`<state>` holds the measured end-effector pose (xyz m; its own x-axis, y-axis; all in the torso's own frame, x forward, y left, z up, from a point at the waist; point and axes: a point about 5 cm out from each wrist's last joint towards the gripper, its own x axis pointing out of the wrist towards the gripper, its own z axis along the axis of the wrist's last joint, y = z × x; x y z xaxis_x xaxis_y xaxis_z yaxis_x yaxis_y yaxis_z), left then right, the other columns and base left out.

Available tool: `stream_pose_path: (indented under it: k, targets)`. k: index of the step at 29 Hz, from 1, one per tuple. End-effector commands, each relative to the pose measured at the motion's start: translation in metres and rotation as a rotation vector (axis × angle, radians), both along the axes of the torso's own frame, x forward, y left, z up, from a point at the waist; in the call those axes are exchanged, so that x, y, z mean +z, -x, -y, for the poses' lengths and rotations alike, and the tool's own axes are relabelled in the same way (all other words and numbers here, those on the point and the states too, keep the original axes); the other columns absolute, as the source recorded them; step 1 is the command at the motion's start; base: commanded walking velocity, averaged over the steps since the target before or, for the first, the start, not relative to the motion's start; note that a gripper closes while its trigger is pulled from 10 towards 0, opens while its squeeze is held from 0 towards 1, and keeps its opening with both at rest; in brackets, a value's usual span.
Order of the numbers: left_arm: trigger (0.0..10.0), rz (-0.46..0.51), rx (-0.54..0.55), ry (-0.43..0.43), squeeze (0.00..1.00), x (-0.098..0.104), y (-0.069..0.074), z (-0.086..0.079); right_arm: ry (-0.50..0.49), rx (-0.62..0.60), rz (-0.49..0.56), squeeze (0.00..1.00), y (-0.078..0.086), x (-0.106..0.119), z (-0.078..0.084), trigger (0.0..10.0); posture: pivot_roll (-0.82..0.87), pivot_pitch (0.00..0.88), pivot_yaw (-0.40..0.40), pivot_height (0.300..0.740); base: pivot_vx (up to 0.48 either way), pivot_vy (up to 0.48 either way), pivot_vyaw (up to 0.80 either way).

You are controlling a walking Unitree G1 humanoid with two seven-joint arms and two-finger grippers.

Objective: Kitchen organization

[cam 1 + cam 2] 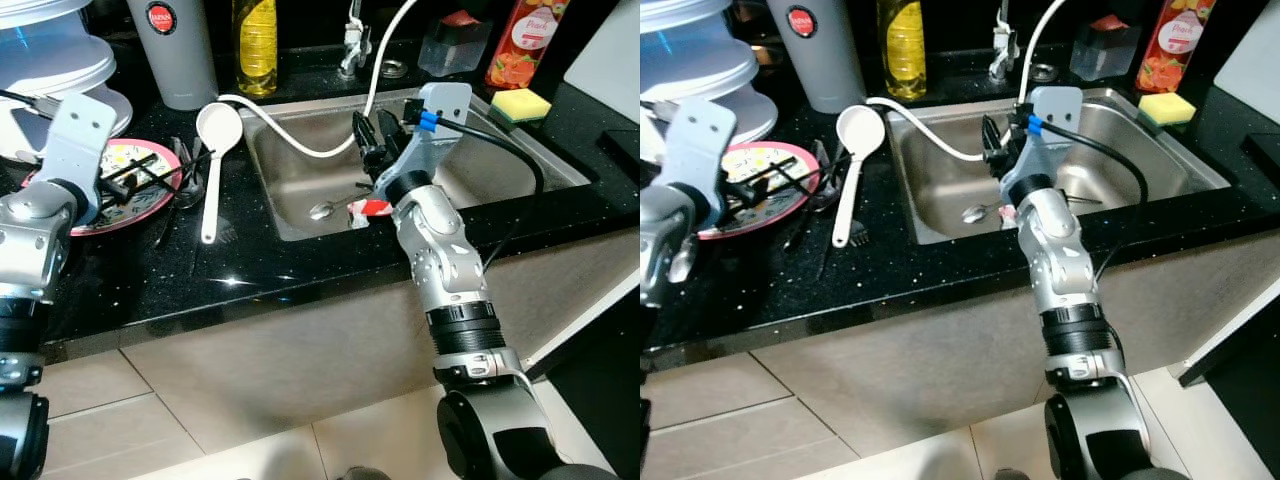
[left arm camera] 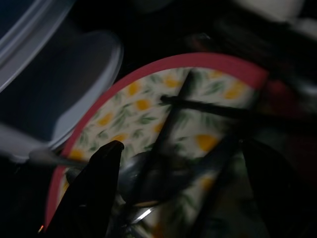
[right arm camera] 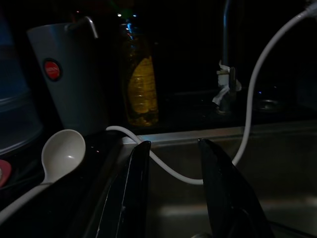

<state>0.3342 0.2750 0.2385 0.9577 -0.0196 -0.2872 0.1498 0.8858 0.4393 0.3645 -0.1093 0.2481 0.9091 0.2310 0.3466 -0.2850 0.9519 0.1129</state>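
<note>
1. My right claw [image 1: 376, 135] hung over the steel sink [image 1: 520, 160], its two black fingers [image 3: 130, 198] parted with nothing between them.
2. Just below that claw a metal spoon [image 1: 322, 210] lay on the sink floor, and a red-and-white scrap [image 1: 368, 208] sat beside my forearm.
3. Past the fingertips a white hose [image 1: 290, 135] curved across the basin from the tap [image 1: 1002, 45].
4. Left of that claw, on the black desk [image 1: 250, 270], a white ladle [image 1: 214, 150] lay with its bowl away from me.
5. My left claw [image 2: 178, 163] was spread above the floral plate with the red rim [image 1: 160, 195], over the dark utensils [image 1: 135, 175] piled on it.
6. Beyond stood a grey jug [image 1: 172, 50], a yellow oil bottle [image 1: 256, 40] and a yellow sponge [image 1: 520, 103].
</note>
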Motion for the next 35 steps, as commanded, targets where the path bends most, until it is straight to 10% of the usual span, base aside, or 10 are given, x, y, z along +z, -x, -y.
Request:
stream_pose_path:
  k: [1,16,23,32,35]
  targets:
    - [10.0,-0.019,-0.092,-0.023,0.0,0.005,0.006,0.002,-0.009,-0.01,0.006,0.0,0.002,0.002,0.003,10.0,-0.02,0.0,0.033,0.74,0.0,0.0,0.0]
    - [10.0,-0.142,-0.076,-0.145,0.0,-0.001,0.009,-0.026,-0.012,-0.008,0.003,0.0,0.002,0.001,0.002,10.0,-0.01,0.0,0.032,0.74,0.0,0.0,0.0]
    - [6.9,-0.197,-0.031,-0.124,0.0,-0.018,0.007,-0.036,-0.012,-0.007,0.003,0.0,0.002,0.001,0.001,10.0,-0.01,0.0,0.031,0.74,0.0,0.0,0.0]
    - [0.0,-0.273,-0.092,0.083,0.0,-0.044,0.007,-0.026,-0.014,-0.015,0.004,0.0,0.003,0.002,0.003,10.0,-0.02,0.0,0.034,0.74,0.0,0.0,0.0]
    - [0.0,-0.282,-0.09,0.086,0.0,-0.049,0.008,-0.027,-0.014,-0.018,0.003,0.0,0.003,0.001,0.004,10.0,-0.02,0.0,0.032,0.74,0.0,0.0,0.0]
